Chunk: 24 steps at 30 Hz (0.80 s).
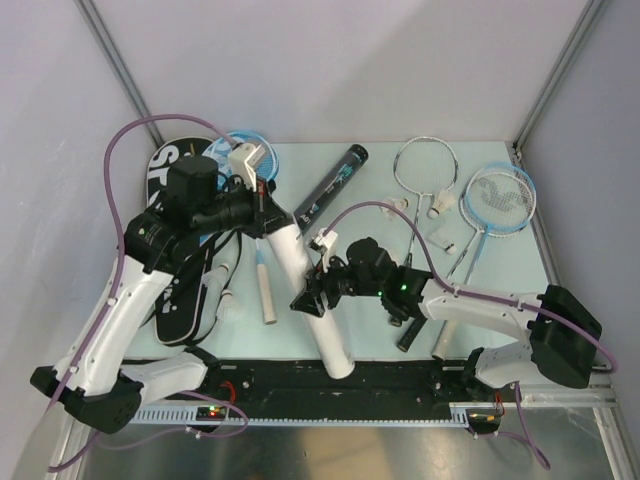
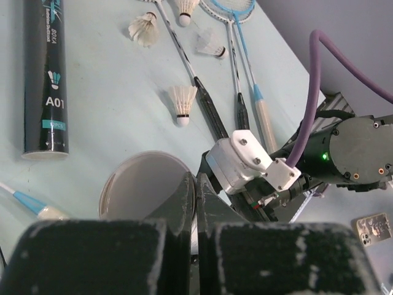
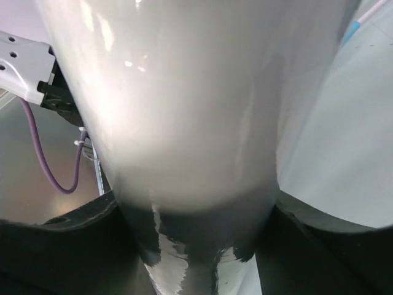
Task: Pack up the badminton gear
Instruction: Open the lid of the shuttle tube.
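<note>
The white tube point(image 1: 310, 300) is held up slanted above the table's middle, its open end point(image 2: 141, 190) facing the left wrist camera. My left gripper point(image 1: 268, 215) point(image 2: 198, 181) is shut on that end's thin rim. My right gripper point(image 1: 312, 298) point(image 3: 196, 239) is closing on the tube's body point(image 3: 184, 92), one finger on each side. The black teal-printed tube point(image 1: 335, 185) point(image 2: 46, 74) lies behind. At the back right lie a silver racket point(image 1: 425, 165) and a blue racket point(image 1: 500, 200), with white shuttlecocks point(image 1: 440, 207) point(image 2: 182, 101) between them. Under my left arm lies a black cover point(image 1: 180, 275), another blue racket point(image 1: 262, 285) beside it.
Grey walls and metal posts point(image 1: 115, 55) close in the table's back corners. The arms' base rail point(image 1: 340, 405) runs along the near edge. My right arm point(image 2: 356, 147) sits close beside the left gripper.
</note>
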Motion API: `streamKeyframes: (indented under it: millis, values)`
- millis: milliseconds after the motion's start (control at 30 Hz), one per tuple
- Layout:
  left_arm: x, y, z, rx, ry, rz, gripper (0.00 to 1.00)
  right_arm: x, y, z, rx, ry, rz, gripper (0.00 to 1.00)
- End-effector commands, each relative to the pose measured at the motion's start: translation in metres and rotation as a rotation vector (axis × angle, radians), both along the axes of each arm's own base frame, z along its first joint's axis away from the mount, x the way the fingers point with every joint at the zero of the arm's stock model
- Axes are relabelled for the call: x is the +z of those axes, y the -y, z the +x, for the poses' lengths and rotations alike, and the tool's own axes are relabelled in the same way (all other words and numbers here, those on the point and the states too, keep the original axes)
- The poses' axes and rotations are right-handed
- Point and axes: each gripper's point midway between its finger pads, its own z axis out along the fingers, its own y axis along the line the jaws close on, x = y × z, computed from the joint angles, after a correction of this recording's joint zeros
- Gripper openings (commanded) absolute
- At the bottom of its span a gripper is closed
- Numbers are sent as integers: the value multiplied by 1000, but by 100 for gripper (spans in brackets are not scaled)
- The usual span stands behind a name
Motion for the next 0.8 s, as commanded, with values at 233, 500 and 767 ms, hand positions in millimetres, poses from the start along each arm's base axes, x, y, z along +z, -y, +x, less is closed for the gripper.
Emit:
streamKeyframes:
  millis: [233,500,767]
  values:
    - [38,-21,-4,65,108,-48,0,-4,14,-15,60,38,52,37]
    - [52,-29,4,115,133,-59,0,-21,24,-34,108,-10,16,34]
    - [62,-42,8,176,146,-59,0,-28,33,-46,132,-8,-20,34]
